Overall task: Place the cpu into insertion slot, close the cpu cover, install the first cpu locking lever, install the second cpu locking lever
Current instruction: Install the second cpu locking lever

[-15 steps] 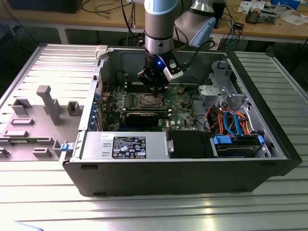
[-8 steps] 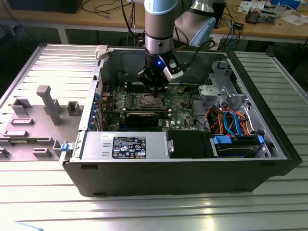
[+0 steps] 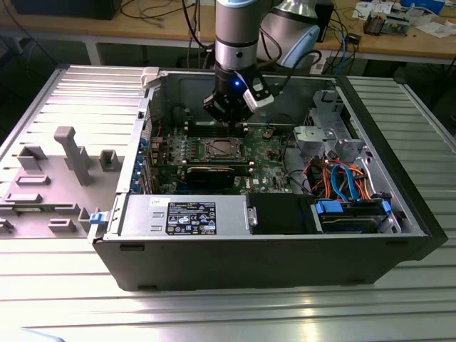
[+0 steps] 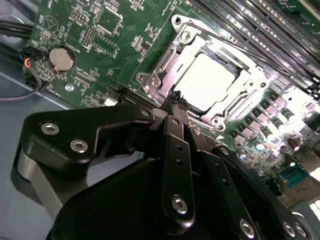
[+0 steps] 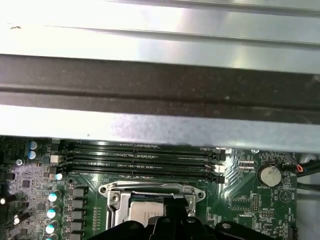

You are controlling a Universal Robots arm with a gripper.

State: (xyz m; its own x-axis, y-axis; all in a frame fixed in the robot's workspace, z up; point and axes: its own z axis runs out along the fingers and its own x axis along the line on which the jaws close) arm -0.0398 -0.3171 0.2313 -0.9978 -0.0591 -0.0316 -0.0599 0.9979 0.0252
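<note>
The cpu [image 4: 207,82] lies flat in the insertion slot [image 3: 221,148], its pale metal top showing through the cut-out of the cpu cover [image 4: 165,65]. The cover's silver frame rests down over the chip. My gripper [image 4: 176,98] is shut with nothing between its black fingers, and its tip sits at the edge of the cover frame near one corner. In the exterior view the gripper [image 3: 229,114] hangs just behind the socket inside the open computer case. The first wrist view shows the cpu [image 5: 145,212] and cover [image 5: 152,190] partly hidden by the gripper's body.
Long black memory slots [image 5: 140,157] run beside the socket. A coin battery [image 4: 62,58] sits on the green board. The case wall [image 5: 160,85] stands close behind. A power supply [image 3: 185,216], drive cage with coloured cables [image 3: 342,178], and grey side panel [image 3: 64,164] surround the board.
</note>
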